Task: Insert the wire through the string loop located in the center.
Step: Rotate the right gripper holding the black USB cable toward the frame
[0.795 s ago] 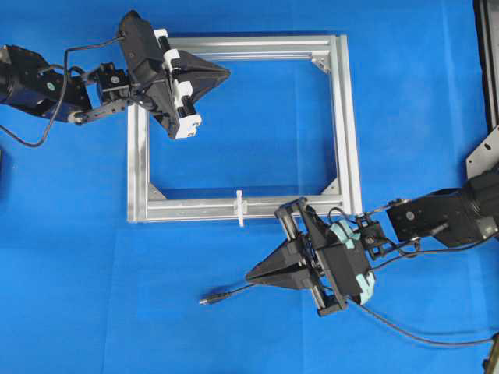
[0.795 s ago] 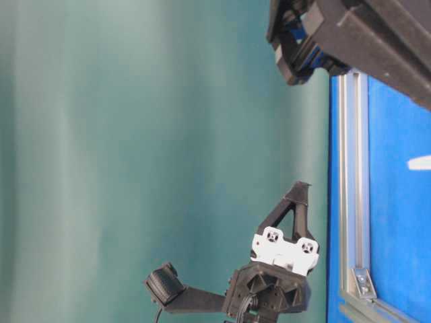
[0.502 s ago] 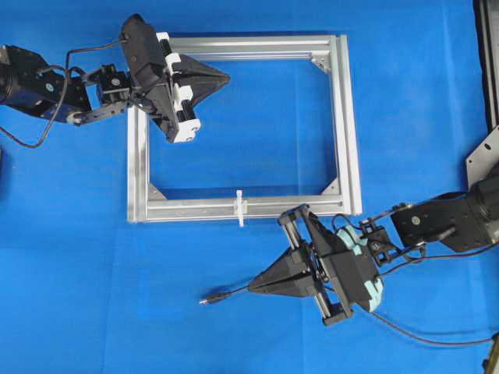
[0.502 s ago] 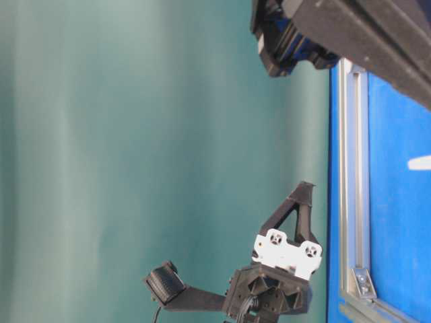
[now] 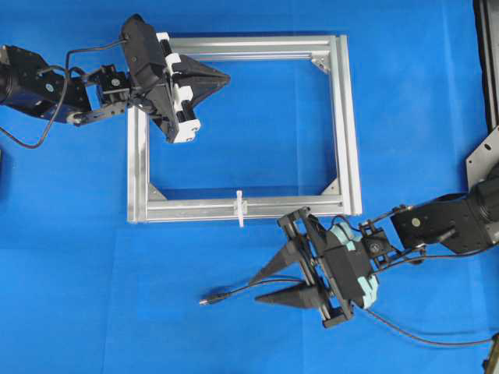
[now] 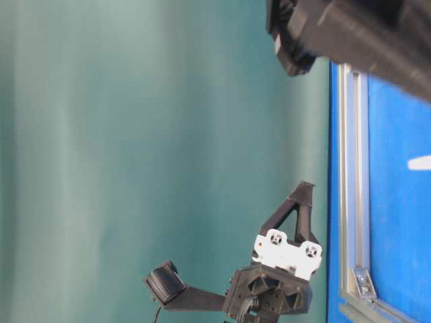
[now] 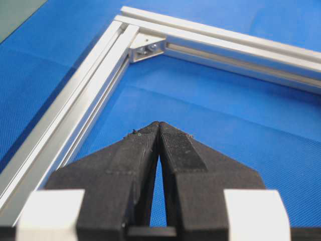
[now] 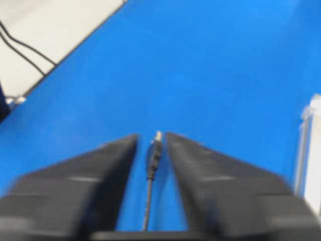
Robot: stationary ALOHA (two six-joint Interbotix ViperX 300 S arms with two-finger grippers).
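Right gripper (image 5: 263, 285): jaws, shut a moment ago, are now standing apart, straddling the wire (image 5: 234, 294) without closing on it; judged a pickup in preparation. The wire is lying on the blue mat, plug pointing left, near side of the aluminium frame (image 5: 343, 125). String loop (image 5: 240, 208): sitting mid near bar, unobstructed. Left gripper (image 5: 224, 75): jaws pressed together, empty, hovering over the frame's far-left corner.

A plain bright blue surface (image 5: 78, 257) carries a silver frame (image 5: 347, 125) with a white string loop (image 5: 240, 207), a black wire (image 5: 234, 293), and black grippers with white and pale teal parts.
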